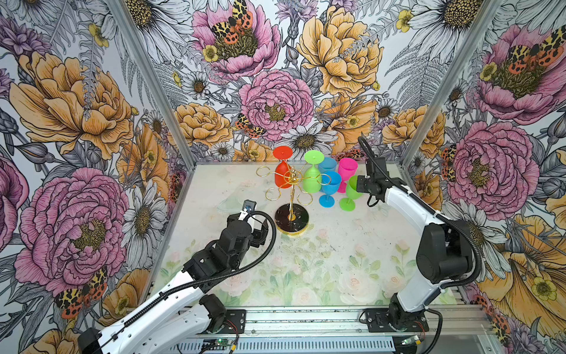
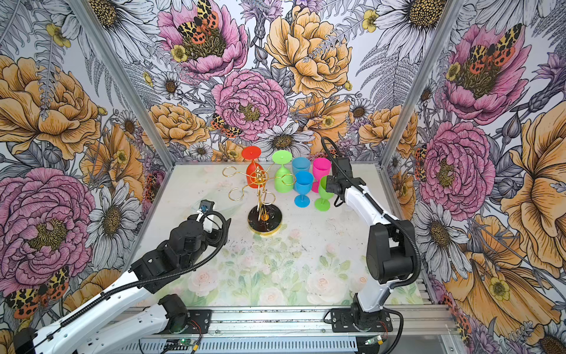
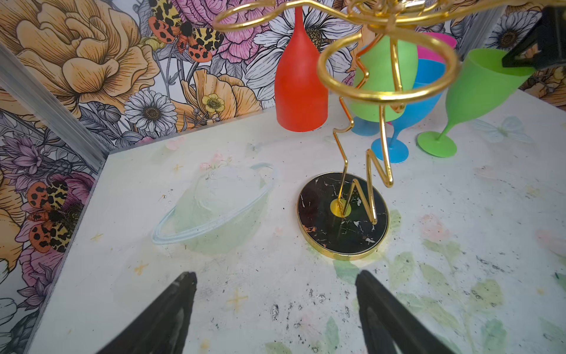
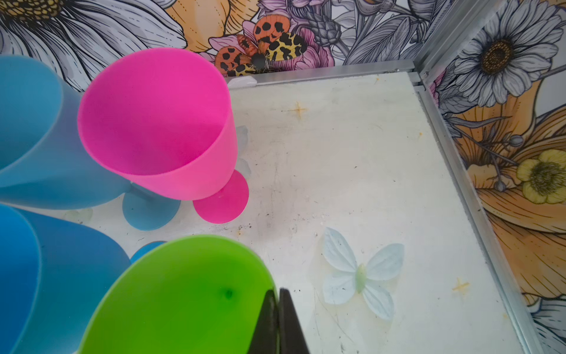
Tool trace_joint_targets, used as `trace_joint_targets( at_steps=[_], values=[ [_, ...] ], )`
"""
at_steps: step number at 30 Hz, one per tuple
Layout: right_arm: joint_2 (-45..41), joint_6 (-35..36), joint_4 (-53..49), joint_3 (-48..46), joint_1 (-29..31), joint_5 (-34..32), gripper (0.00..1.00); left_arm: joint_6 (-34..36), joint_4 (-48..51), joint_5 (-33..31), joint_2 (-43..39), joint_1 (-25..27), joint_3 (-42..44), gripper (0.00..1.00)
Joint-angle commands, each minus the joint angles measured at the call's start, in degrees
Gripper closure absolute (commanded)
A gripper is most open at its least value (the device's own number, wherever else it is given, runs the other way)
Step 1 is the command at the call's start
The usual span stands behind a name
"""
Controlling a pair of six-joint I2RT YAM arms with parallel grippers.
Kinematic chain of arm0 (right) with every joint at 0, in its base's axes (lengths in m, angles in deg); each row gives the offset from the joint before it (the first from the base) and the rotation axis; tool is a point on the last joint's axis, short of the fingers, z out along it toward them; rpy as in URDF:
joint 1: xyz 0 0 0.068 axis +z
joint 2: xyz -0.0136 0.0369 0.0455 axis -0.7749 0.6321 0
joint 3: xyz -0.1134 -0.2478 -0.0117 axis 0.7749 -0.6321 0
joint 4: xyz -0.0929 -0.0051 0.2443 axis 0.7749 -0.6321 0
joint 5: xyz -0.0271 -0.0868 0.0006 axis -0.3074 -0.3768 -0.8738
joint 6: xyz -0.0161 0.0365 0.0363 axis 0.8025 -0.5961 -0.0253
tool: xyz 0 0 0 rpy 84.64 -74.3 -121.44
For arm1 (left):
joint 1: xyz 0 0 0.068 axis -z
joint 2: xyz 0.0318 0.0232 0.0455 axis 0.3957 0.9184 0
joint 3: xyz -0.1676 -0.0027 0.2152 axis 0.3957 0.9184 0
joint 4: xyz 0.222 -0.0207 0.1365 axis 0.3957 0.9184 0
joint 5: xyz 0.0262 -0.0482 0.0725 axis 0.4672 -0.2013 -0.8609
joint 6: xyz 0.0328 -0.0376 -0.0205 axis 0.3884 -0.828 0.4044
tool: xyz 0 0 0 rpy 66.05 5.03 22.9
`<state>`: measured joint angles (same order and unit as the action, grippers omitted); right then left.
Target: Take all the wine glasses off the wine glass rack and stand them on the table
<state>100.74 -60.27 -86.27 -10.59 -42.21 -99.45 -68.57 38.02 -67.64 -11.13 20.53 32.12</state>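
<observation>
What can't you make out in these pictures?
Right tool: both top views, fingers hidden by its wrist.
Left tool: wrist view, only fingertips in frame.
Wine glass rack: left wrist view, top edge cuts its loops.
Rear blue wine glass: both top views, foot behind front blue wine glass.

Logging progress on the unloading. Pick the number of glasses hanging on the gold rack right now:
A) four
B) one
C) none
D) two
D: a red glass and a green glass both hang upside down, feet up, from the looped arms of the wine glass rack.
</observation>
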Motion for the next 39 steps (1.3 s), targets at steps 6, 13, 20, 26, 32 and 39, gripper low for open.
trace_joint_targets(
  at_steps=[6,13,20,26,32,39],
  values=[
    [2.2,0.0,2.1,3.2,-0.2,-0.4,1.0,-1.6,1.7,3.6,-0.8,-2.5,0.8,0.14],
    [3.7,-0.2,2.0,4.4,-0.1,1.5,1.0,-1.4,2.1,3.8,-1.1,-3.2,1.1,0.14],
    [4.9,-0.5,2.0,5.4,0.2,2.5,0.97,-1.2,2.3,3.9,-1.3,-3.6,1.2,0.13],
    [4.7,-0.6,1.9,5.7,0.5,3.0,0.89,-1.2,2.7,3.8,-2.0,-3.8,1.7,0.13],
    [4.0,-0.9,1.9,5.7,0.6,3.4,0.85,-1.0,2.8,3.5,-2.9,-3.8,1.9,0.13],
    [2.8,-1.6,1.8,5.4,0.6,4.9,0.83,-1.1,2.9,3.2,-2.9,-3.8,1.9,0.13]
  ],
)
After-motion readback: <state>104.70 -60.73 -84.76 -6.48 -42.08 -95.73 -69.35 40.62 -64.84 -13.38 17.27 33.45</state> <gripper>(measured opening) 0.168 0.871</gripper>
